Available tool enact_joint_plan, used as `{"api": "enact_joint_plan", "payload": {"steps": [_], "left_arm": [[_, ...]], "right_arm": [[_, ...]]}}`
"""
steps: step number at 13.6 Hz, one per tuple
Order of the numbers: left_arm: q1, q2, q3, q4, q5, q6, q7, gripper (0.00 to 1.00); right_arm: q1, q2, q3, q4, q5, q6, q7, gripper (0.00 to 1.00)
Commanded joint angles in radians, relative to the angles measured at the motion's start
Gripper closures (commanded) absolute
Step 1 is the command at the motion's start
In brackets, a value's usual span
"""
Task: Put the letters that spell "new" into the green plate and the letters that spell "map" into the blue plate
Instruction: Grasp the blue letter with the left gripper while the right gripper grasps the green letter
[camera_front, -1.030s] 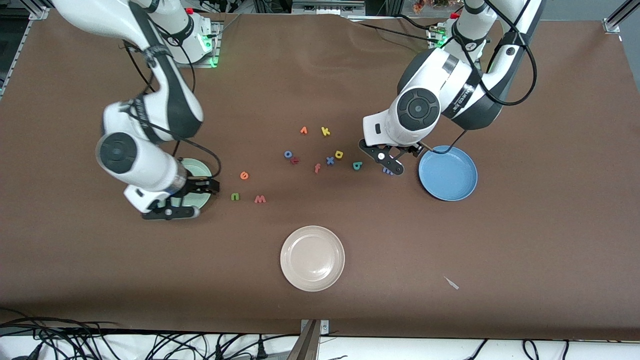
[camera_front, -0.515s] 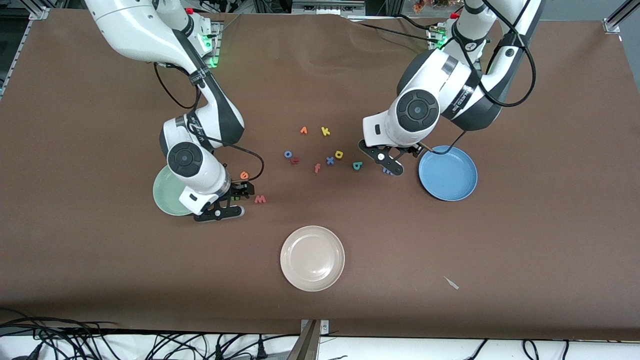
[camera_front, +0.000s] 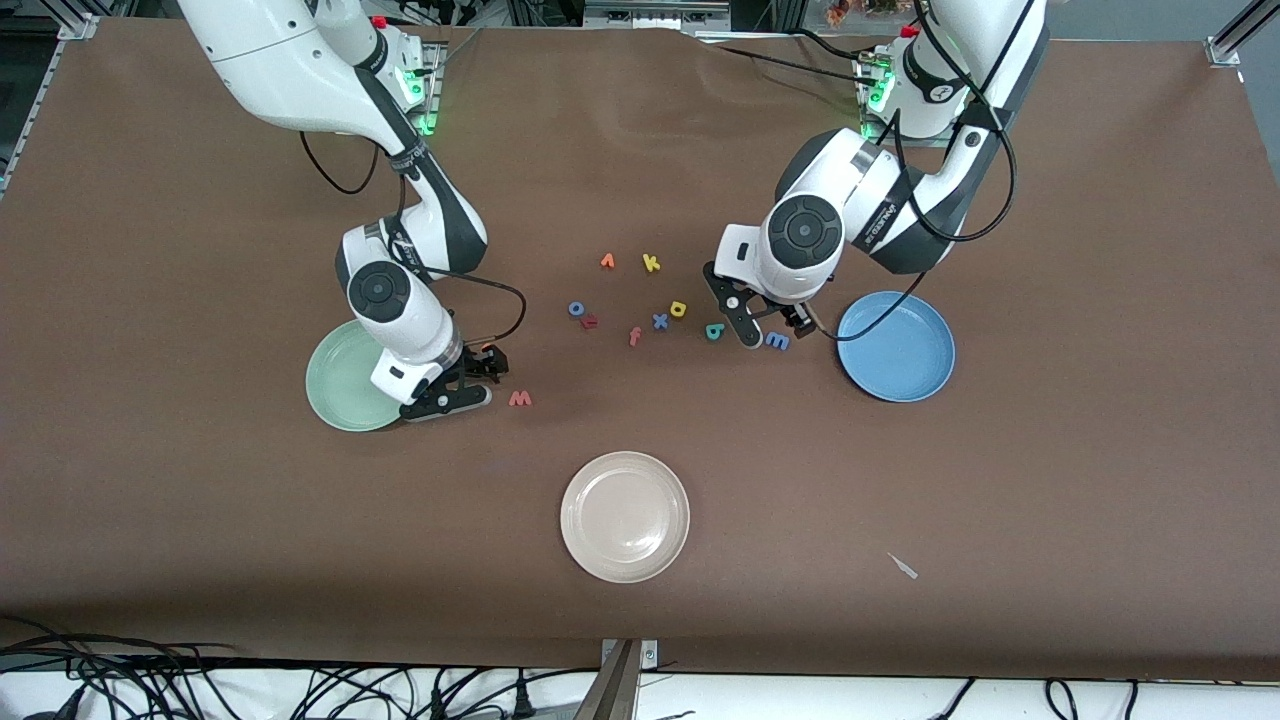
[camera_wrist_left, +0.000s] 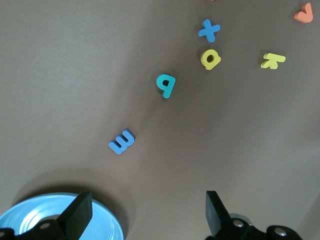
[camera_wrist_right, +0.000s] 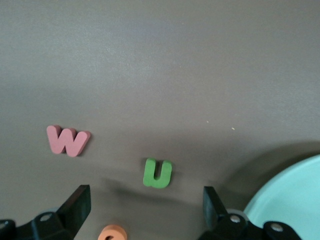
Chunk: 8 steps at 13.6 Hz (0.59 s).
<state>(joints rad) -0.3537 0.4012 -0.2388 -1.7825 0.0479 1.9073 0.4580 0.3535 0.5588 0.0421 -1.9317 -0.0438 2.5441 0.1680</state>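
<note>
Three plates sit on the worktop: the beige plate (camera_front: 625, 516) nearest, with bare brown worktop (camera_front: 1050, 480) around it, then the green plate (camera_front: 345, 390) and blue plate (camera_front: 896, 346), both holding nothing. Twelve letters lie loose. The right claw (camera_front: 462, 382) is spread over the green n (camera_wrist_right: 158, 173), between the w (camera_front: 520, 399) and the orange e (camera_wrist_right: 112, 233). The left claw (camera_front: 772, 325) is spread over the blue m (camera_front: 778, 341), beside the teal and yellow letters (camera_front: 678, 309).

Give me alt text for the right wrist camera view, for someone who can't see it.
The right gripper hangs open just above a brown table, its two dark fingers either side of a small green n. A salmon-red w lies nearby, an orange e peeks in at the frame edge, and the green plate shows at one corner.
</note>
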Motion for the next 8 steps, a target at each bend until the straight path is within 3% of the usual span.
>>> {"api": "enact_joint_plan", "payload": {"steps": [1,6,8], "left_arm": [[-0.011,-0.002,0.003,-0.009,0.071,0.033,0.028,0.00],[0.010,0.041,0.007,-0.027,0.105,0.120,0.252,0.00],[0.038,0.033,0.004,-0.127,0.215,0.250,0.267,0.00]], "right_arm": [[-0.010,-0.033,0.001,-0.044,-0.010,0.031,-0.018,0.02],[-0.010,-0.016,0.001,-0.056,-0.010,0.067,-0.018,0.06],[-0.008,0.001,0.002,-0.058,-0.010,0.090,-0.010,0.08]]}}
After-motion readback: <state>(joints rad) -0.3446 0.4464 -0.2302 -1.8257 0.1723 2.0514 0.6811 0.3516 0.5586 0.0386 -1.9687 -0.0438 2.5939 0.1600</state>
